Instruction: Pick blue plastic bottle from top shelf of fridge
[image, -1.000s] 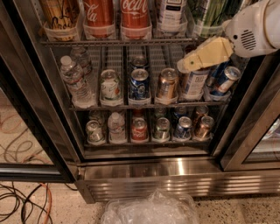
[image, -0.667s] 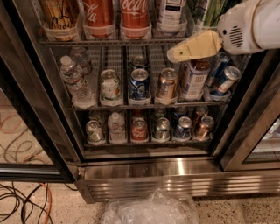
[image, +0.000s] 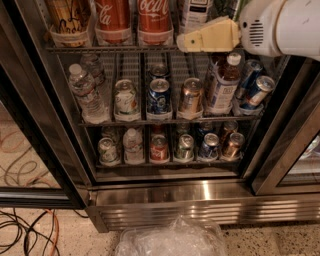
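Now my gripper (image: 200, 39) is at the top shelf (image: 110, 49) rail.
Coca-Cola bottles (image: 152, 20) stand left of the blue plastic bottle (image: 195, 12); the gripper came higher and leftward; whether it is closed, I cannot tell.

Camera view, fridge (image: 200, 200) door open. The gripper (image: 184, 42) sits upper right, cream-coloured, pointing left from a white arm housing (image: 285, 27). It lies level with the front rail of the top shelf (image: 100, 49), across the lower body of the blue plastic bottle (image: 196, 11); contact cannot be told. The bottle shows a white label with dark text. To its left stand 2 red Coca-Cola bottles (image: 155, 17), then an amber-labelled bottle (image: 67, 17). The middle rack holds a water bottle (image: 86, 95) and cans (image: 159, 97). Crumpled clear plastic (image: 170, 240) lies on the floor.
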